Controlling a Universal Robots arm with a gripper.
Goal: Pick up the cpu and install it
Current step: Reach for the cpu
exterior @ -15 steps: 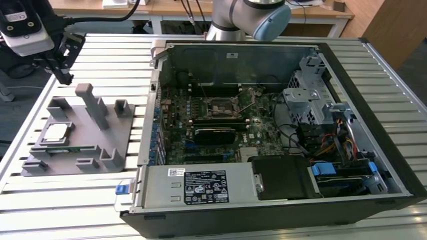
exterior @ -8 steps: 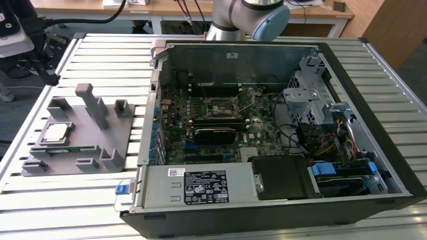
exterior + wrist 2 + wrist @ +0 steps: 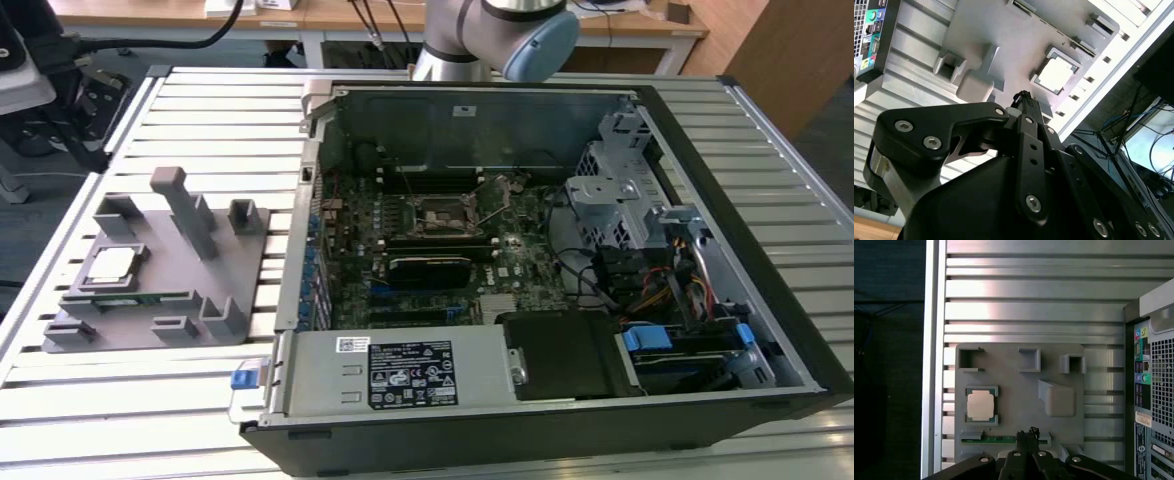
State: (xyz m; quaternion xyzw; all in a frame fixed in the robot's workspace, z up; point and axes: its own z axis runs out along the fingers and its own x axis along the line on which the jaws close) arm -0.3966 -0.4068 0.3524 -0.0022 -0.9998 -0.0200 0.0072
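Note:
The cpu (image 3: 110, 263) is a small square chip with a pale metal top. It lies flat in a recess of the grey holder tray (image 3: 200, 262), to the exterior view's left of the open computer case. Both wrist views look down on the cpu (image 3: 980, 405) (image 3: 1056, 76) in its recess. My gripper (image 3: 1027, 432) (image 3: 1022, 95) hangs above the tray's edge beside the chip, well clear of it. Its black fingertips are shut together with nothing between them. The motherboard's socket (image 3: 441, 215) sits open in the middle of the case.
A green memory stick (image 3: 999, 439) (image 3: 140, 297) lies in a tray slot near the cpu. Upright grey posts (image 3: 174, 195) stand on the tray. The case (image 3: 747, 250) holds a silver heatsink (image 3: 430, 268), cables and drive cages. The slatted metal table (image 3: 1034, 290) has an edge near the tray.

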